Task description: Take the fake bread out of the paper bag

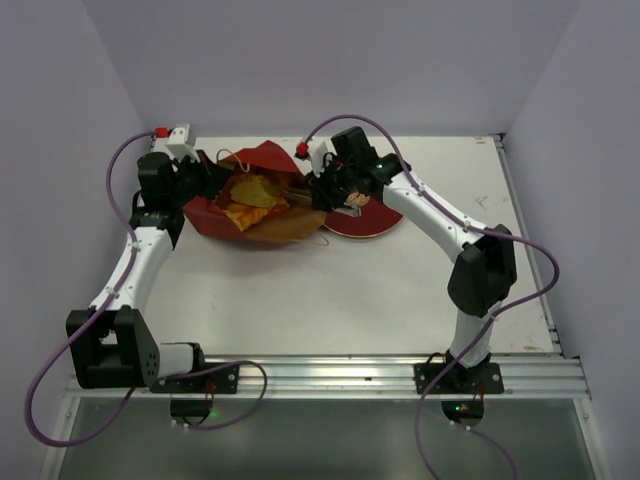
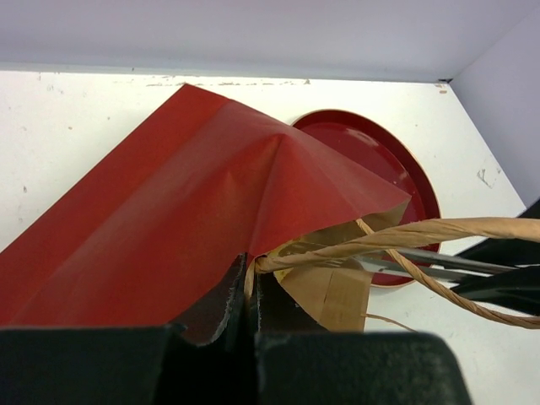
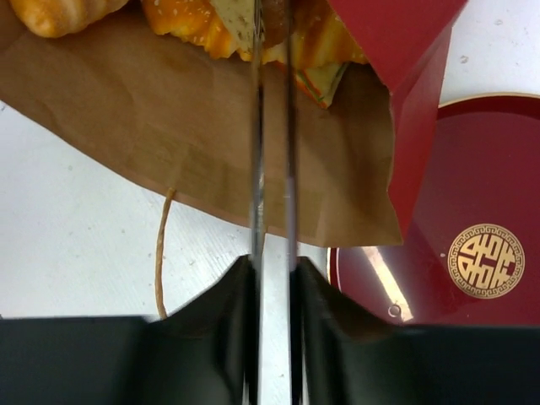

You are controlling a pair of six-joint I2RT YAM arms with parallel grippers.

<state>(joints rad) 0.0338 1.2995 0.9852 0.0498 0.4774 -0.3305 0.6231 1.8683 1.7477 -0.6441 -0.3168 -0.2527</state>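
Observation:
The dark red paper bag (image 1: pixel 262 160) lies on its side at the back of the table, brown inside up, mouth toward the right. Golden-orange fake breads (image 1: pixel 252 195) sit in its open mouth. They also show at the top of the right wrist view (image 3: pixel 181 17). My left gripper (image 1: pixel 205 180) is shut on the bag's rim (image 2: pixel 251 283) at the base of a cord handle (image 2: pixel 422 232), lifting the red wall (image 2: pixel 169 211). My right gripper (image 3: pixel 272 261) is shut on thin metal tongs (image 3: pixel 257 126), whose nearly closed tips reach among the breads; what they pinch is unclear.
A round dark red plate (image 1: pixel 375 222) with a gold emblem (image 3: pixel 483 260) lies just right of the bag, partly under its mouth. A loose cord handle (image 3: pixel 160 245) trails on the white table. Walls close the table at the back and on both sides.

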